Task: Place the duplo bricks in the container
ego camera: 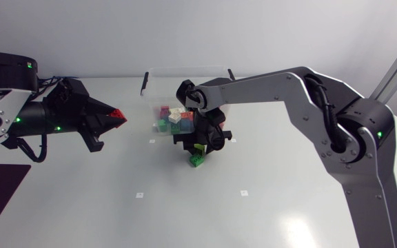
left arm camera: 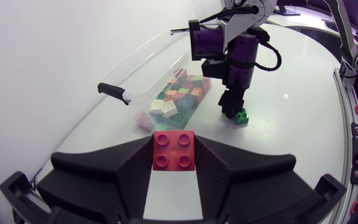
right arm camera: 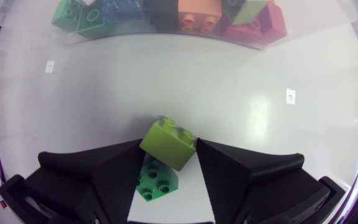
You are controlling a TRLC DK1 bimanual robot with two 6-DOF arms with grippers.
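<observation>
Red brick point(left arm camera: 174, 151): held clear of the desk point(ego camera: 267, 200), studs facing the left wrist camera, with the container a little way ahead of it.
Left hand point(left arm camera: 174, 142): pinching the red brick by two opposite side walls, one finger on each.
Lime brick point(right arm camera: 166, 142): tilted just outside the container's near wall, sitting on or just over a dark green brick point(right arm camera: 156, 182); I can't tell which.
Right hand point(right arm camera: 169, 152): pointing down at the desk, and from here both fingers look pressed onto the lime brick's sides.
Dark green brick: lying on the desk under the right hand, studs up, not gripped.
How they'll handle: hard, hollow plastic, I'd say. They look light and stiff with nothing to crush, but the walls are smooth, so a crooked pinch could let one twist or slip.
Where to hold: flat on two opposite walls, below the studs. The lime brick's tilt looks the riskier grip to me.
Container point(left arm camera: 145, 62): a clear tub with no lid and a black handle point(left arm camera: 114, 92), already holding a mixed heap of bricks point(left arm camera: 182, 93).
What's left: by my reckoning, three bricks are still outside.
</observation>
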